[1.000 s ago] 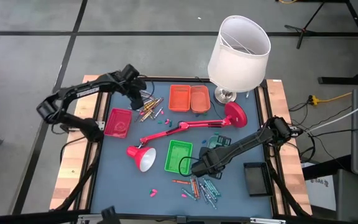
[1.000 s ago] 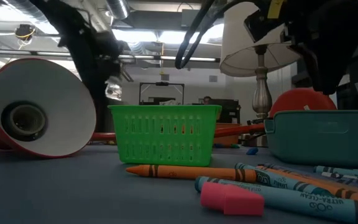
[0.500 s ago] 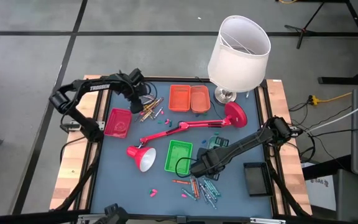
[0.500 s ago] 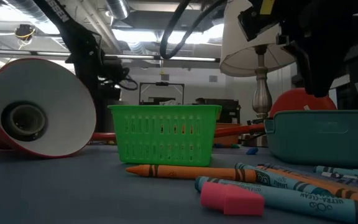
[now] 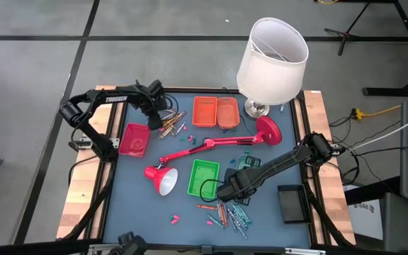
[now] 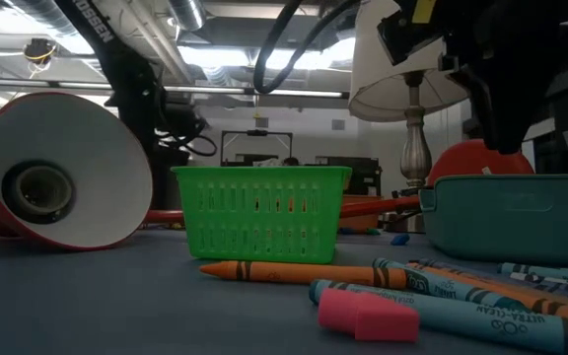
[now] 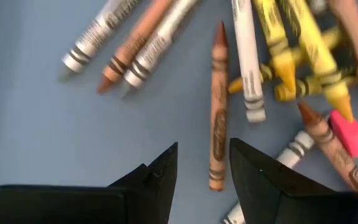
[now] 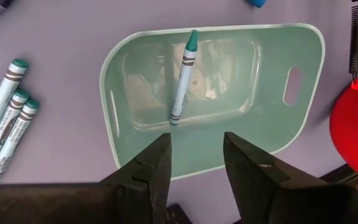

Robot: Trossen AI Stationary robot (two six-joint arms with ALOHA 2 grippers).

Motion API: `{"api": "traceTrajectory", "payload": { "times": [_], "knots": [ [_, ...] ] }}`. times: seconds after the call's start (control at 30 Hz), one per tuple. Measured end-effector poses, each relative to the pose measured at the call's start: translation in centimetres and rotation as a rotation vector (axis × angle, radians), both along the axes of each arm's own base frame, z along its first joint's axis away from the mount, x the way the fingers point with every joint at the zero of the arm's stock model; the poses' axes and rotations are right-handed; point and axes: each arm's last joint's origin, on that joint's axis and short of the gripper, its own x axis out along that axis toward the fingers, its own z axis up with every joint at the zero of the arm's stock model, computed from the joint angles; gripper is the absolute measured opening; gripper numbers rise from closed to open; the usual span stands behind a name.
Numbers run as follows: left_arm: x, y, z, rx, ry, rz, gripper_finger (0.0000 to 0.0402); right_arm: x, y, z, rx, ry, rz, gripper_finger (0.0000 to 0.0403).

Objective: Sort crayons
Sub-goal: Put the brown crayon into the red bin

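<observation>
The blue table (image 5: 126, 198) is crowded, and towering over its far right corner is the white-shaded lamp (image 5: 272, 60), with the red desk lamp (image 5: 211, 145) sprawled flat across the middle, its white-lined head pointing toward the near right. Around it sit the trays: the green basket (image 5: 203, 177) just beside the lamp head, two orange trays (image 5: 216, 112) side by side at the far edge, a pink tray (image 5: 134, 139) on the left, a black tray (image 5: 290, 202) near the right edge. The right gripper (image 8: 194, 158) hangs over a teal tray (image 8: 303, 118), fingers apart and holding nothing, and inside that tray lies a single teal crayon (image 8: 183, 78); more teal crayons (image 8: 5, 118) lie on the table just beside it. Over on the far left, the left gripper (image 7: 202, 168) hovers above a scatter of crayons (image 5: 172, 124) between the pink tray and the orange ones, jaws parted and empty, a brown crayon (image 7: 217, 109) lined up right at the gap, yellow ones (image 7: 303, 56) piled beside it with white and tan sticks fanned out. Another crayon heap (image 5: 227, 212) lies at the near edge by the green basket, and from table height an orange crayon (image 6: 284, 271) and a pink eraser (image 6: 368, 316) sit in front.
</observation>
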Motion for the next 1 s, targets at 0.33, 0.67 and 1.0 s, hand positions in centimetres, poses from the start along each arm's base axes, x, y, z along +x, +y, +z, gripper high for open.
{"api": "traceTrajectory", "payload": {
  "times": [0.33, 0.67, 1.0],
  "knots": [
    [-0.6, -0.7, -1.3, 0.001, 0.000, 0.000, 0.0127, 0.0, 0.0, 0.0, 0.000, 0.000, 0.000, 0.0145],
    [-0.4, -0.5, -1.4, 0.021, -0.022, 0.001, 0.0056, 0.0, 0.0, 0.0, 0.000, -0.001, 0.000, 0.0145],
    [-0.4, -0.4, -1.4, 0.038, -0.031, 0.035, 0.0016, 0.0, 0.0, 0.0, 0.000, -0.002, 0.000, 0.0145]
  ]
}}
